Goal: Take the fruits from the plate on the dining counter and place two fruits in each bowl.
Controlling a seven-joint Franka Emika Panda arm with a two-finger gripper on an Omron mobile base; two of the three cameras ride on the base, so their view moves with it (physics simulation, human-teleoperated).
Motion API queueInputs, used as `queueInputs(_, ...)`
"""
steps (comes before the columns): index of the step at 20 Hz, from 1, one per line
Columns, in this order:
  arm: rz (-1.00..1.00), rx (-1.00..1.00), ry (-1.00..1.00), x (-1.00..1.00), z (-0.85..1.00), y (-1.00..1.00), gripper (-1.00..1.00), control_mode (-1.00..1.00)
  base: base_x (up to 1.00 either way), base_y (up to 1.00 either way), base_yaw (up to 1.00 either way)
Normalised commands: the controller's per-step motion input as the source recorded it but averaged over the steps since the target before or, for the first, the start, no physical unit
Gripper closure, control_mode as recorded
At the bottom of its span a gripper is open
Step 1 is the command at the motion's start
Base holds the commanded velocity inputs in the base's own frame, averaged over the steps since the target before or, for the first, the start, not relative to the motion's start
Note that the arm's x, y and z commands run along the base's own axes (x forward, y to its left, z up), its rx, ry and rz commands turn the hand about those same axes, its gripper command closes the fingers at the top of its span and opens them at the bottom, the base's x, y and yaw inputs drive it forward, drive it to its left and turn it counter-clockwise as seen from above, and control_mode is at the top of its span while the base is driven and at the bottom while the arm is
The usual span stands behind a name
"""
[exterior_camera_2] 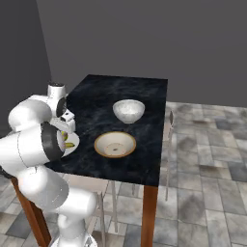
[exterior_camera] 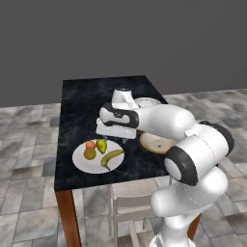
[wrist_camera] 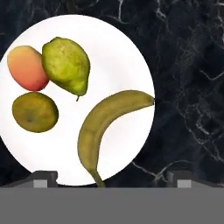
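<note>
Gripper [wrist_camera: 112, 179] spread wide, holding nothing, above plate [wrist_camera: 118, 57] on dining counter [wrist_camera: 192, 65]. Below it banana [wrist_camera: 103, 127]; farther out pear [wrist_camera: 66, 64], red-orange fruit [wrist_camera: 27, 68], olive-yellow fruit [wrist_camera: 35, 111]. Both bowls [exterior_camera_2: 115, 144] stand beyond, well apart.

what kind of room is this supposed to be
Probably a rendered dining or kitchen area: a black marble-topped table with wooden legs stands on a stone-tiled floor, set with a plate of fruit and two bowls, and a chair is tucked under it.
</note>
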Motion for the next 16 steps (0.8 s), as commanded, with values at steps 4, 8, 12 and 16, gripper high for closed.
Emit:
queueInputs(4,0.08,-0.05,0.13,0.40,-0.73,0.18,-1.00,-1.00,0.00,0.00,0.00)
queueInputs(8,0.03,-0.08,0.06,0.19,-0.75,0.15,-1.00,-1.00,0.00,0.00,0.00)
queueInputs(12,0.00,-0.09,0.02,0.05,-0.64,0.23,-1.00,-1.00,0.00,0.00,0.00)
queueInputs(16,0.00,-0.02,0.00,0.02,-0.25,0.20,-1.00,-1.00,0.00,0.00,0.00)
